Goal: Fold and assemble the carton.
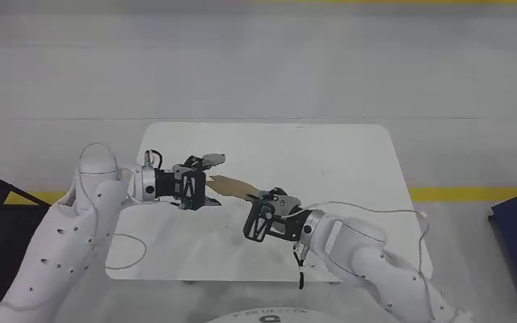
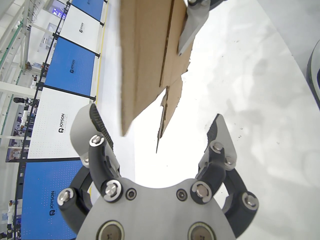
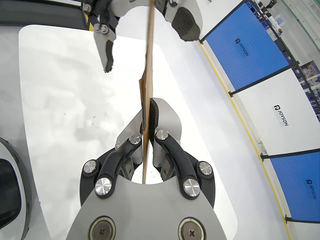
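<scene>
Right wrist view, up close: the right gripper (image 3: 148, 112) is squeezed tight on one end of the flat carton (image 3: 150, 63). It holds the carton on its edge, up over the table (image 3: 62, 81). A bit farther off, the left gripper (image 3: 147, 43) has its fingers wide apart, one on each side of the other end, not touching it. I think the carton could flop or twist, since one pinch holds it all. If the left gripper closes crooked, it could crush a flap. Only the carton sits between the two grippers. Far behind stand blue and white panels (image 3: 250, 58) and a yellow floor line (image 1: 460, 194).
</scene>
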### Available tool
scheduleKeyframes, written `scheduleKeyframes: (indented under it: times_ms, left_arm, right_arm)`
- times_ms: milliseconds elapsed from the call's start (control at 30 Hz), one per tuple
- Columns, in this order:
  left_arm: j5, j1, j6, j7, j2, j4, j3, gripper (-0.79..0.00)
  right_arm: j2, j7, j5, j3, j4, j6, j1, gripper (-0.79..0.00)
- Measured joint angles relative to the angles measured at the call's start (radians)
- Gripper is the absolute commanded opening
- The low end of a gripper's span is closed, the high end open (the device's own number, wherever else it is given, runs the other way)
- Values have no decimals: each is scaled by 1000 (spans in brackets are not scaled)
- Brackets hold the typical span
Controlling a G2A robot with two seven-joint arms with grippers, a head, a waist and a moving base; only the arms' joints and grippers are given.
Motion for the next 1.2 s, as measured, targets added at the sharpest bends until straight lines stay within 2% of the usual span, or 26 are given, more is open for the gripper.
scheduleKeyframes:
  times_ms: [33, 100, 133, 167, 267, 300, 800, 833, 867, 900, 1067, 1200]
  left_arm:
    - [-7, -10, 0, -10, 0, 5, 15, -179]
    - [-19, -32, 0, -29, 3, 14, 48, -394]
    - [-24, -41, 0, -35, 4, 17, 60, -437]
    - [-29, -48, 0, -39, 6, 21, 71, -529]
    - [-42, -67, 0, -47, 14, 31, 101, -742]
    - [-46, -72, 0, -48, 18, 36, 109, -785]
    - [-50, -94, 0, -13, 77, 58, 147, -785]
    - [-48, -96, 0, -17, 80, 56, 150, -785]
    - [-48, -99, 0, -22, 82, 55, 153, -785]
    - [-52, -101, 0, -26, 84, 55, 153, -785]
    - [-110, -103, 27, -18, 87, 93, 122, -785]
    - [-181, -102, 70, 6, 86, 163, 93, -785]
  right_arm:
    - [0, -5, 0, 2, -1, -6, -3, -785]
    - [1, -11, -1, 9, -1, -13, -8, -785]
    - [1, -13, -2, 12, -2, -14, -11, -785]
    - [1, -14, -3, 15, -2, -14, -13, -785]
    - [0, -18, -3, 23, -2, -10, -18, -785]
    - [0, -20, -2, 26, -1, -10, -20, -785]
    - [-12, 11, 1, 27, 10, -7, -10, -785]
    - [-13, 11, 0, 26, 10, -8, -9, -736]
    - [-13, 11, -1, 26, 11, -9, -8, -83]
    - [-14, 11, 1, 26, 11, -6, -8, 0]
    - [-15, -11, 16, 57, -1, 35, -29, 0]
    - [-8, -57, 14, 125, -27, 97, -96, 0]
